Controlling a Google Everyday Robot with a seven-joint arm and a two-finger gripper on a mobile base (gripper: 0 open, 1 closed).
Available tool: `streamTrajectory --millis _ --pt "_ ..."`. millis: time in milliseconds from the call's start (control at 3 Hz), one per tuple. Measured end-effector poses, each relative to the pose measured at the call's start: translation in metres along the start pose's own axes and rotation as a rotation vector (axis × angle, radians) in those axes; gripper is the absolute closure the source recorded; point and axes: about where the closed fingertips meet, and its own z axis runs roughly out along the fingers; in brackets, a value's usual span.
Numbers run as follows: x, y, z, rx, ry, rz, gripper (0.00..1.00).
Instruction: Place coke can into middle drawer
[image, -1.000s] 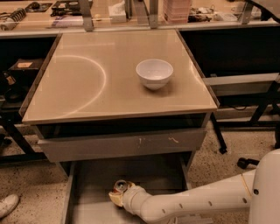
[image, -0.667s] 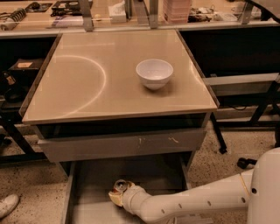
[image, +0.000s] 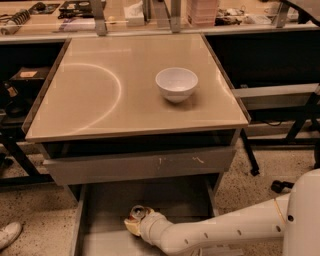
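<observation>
The gripper (image: 134, 226) reaches into the open middle drawer (image: 102, 210), at 6 o'clock from the white bowl (image: 176, 84). The coke can (image: 138, 212) is right against its tip, at 12 o'clock. Whether it grips the can, I cannot tell.

coke can (image: 138, 213): 1 | bowl (image: 176, 84): 1 | tool (image: 135, 222): 1, in middle drawer (image: 100, 212)

Smooth plastic gripper (image: 135, 223) in matt grey middle drawer (image: 102, 215).
</observation>
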Motion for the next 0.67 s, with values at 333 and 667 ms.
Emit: streamTrajectory --millis 333,667 --pt "0.0000 0.0000 0.0000 0.000 0.000 0.000 0.36" --pt "0.0000 0.0000 0.0000 0.000 0.000 0.000 0.13"
